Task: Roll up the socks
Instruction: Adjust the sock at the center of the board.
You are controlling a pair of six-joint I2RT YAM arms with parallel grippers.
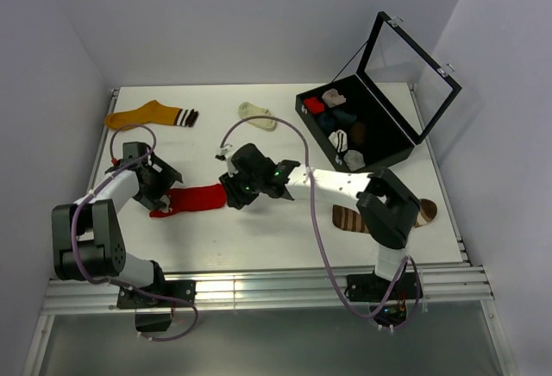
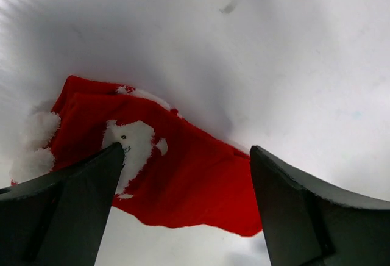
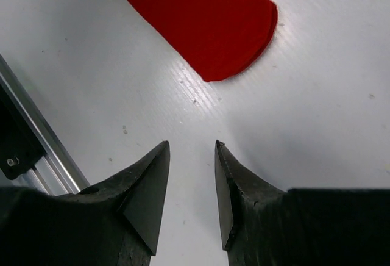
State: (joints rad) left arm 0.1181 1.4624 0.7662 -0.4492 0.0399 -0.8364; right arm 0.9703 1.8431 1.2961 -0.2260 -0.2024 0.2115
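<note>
The left gripper is wide open. Its two dark fingers stand far apart and hold nothing. Right below it lies the red sock, with one end between the fingers. That end has some white bits on it.

The right gripper is only a little open. There is a thin gap between its tips and nothing is in it. It hangs well above the white table, near the other, round end of the red sock, and does not touch it.

The red sock lies flat on the left half of the table, about halfway between the near edge and the far edge, with one gripper at each end.

A yellow sock with a dark striped cuff lies by the far left corner. A cream sock lies near the middle of the far edge. A brown sock with pale stripes lies by the right edge, partly under the right arm.

A black box sits in the far right corner with its lid up. Inside are sock rolls: a red one, some pale ones and some dark ones.
</note>
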